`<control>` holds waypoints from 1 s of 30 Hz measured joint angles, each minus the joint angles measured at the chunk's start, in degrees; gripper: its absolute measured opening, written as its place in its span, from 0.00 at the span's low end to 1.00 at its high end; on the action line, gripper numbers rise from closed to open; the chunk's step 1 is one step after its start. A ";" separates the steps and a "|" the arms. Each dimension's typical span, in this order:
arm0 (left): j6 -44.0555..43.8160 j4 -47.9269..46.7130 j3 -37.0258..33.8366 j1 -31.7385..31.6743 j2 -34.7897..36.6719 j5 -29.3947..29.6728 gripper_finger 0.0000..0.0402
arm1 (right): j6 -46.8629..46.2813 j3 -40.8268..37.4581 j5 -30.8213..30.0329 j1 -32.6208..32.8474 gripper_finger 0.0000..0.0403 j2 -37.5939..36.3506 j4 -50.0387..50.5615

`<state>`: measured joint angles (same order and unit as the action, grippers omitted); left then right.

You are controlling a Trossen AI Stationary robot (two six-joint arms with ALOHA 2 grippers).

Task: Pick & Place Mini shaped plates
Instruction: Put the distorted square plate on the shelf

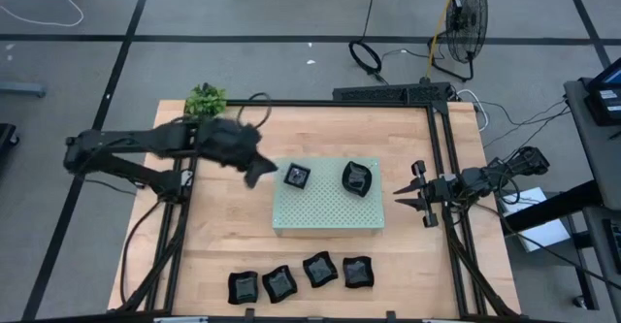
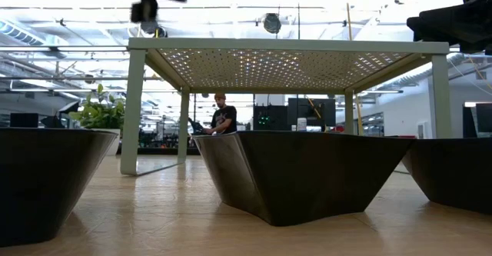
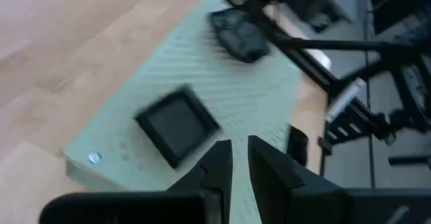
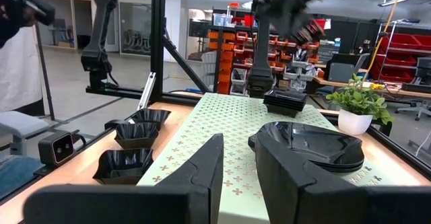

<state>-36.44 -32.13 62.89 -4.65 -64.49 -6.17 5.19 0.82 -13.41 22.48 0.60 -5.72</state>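
Note:
Two glossy black mini plates rest on the pale green perforated board [image 1: 325, 211]: a small square one [image 1: 296, 176] [image 3: 176, 126] and a rounded one [image 1: 357, 177] [image 3: 239, 35], which the right wrist view shows as a short stack [image 4: 313, 146]. Several more wavy-edged black plates [image 1: 301, 277] lie in a row on the wood near the table's near edge. My left gripper [image 1: 257, 171] [image 3: 240, 158] hovers just left of the square plate, its fingers a narrow gap apart and holding nothing. My right gripper [image 1: 400, 197] [image 4: 237, 162] waits beyond the board's right end, slightly open and holding nothing.
A potted plant [image 1: 206, 100] stands at the table's far left corner. Black frame rails [image 1: 441, 168] run along the table's sides. In the low view the board stands on legs [image 2: 132, 110], big black plates sit close in front, and a person [image 2: 223, 118] is far behind.

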 joint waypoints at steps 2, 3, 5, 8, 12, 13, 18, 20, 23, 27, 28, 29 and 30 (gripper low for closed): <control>0.87 -0.97 0.00 5.48 2.71 4.80 0.13 | 0.01 0.00 0.00 0.00 0.19 0.02 0.01; 1.26 -1.69 -0.01 8.72 3.73 7.70 0.13 | 0.00 0.00 0.00 -0.01 0.19 0.02 0.00; 1.68 -2.04 -1.25 16.16 4.96 12.81 0.13 | 0.02 0.00 0.00 -0.01 0.19 0.00 0.00; 1.87 -0.19 -4.88 27.08 5.31 21.15 0.13 | 0.00 0.00 0.00 -0.01 0.19 0.00 0.00; 1.84 6.71 -12.14 39.20 4.63 33.03 0.13 | 0.01 0.00 0.01 -0.01 0.19 0.01 0.00; 1.83 8.90 -14.47 41.76 4.42 35.74 0.13 | 0.02 0.00 0.00 0.00 0.19 0.02 0.00; 0.71 24.75 -27.52 52.05 4.19 47.86 0.13 | 0.00 0.00 0.00 -0.02 0.19 0.00 0.00; 0.00 30.94 -32.71 54.92 4.17 50.40 0.13 | 0.00 0.00 0.00 0.00 0.19 0.02 0.00; -0.02 41.80 -39.76 57.97 4.17 52.83 0.13 | 0.01 0.00 0.00 -0.01 0.19 0.02 0.00; 7.41 54.37 -45.96 59.29 4.68 54.29 0.13 | 0.02 0.00 0.01 0.00 0.19 0.02 0.00; 9.22 56.78 -47.06 59.33 5.03 54.35 0.13 | 0.01 0.00 0.00 -0.01 0.19 0.00 0.00; 10.86 59.15 -48.10 59.33 5.39 54.38 0.13 | 0.02 0.00 0.00 -0.02 0.19 0.02 0.00; 12.43 61.44 -49.20 59.33 5.88 54.40 0.13 | 0.02 0.00 0.00 0.00 0.19 0.00 0.00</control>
<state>-24.01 29.32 13.69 54.68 -58.60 48.23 5.21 0.82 -13.41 22.48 0.60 -5.72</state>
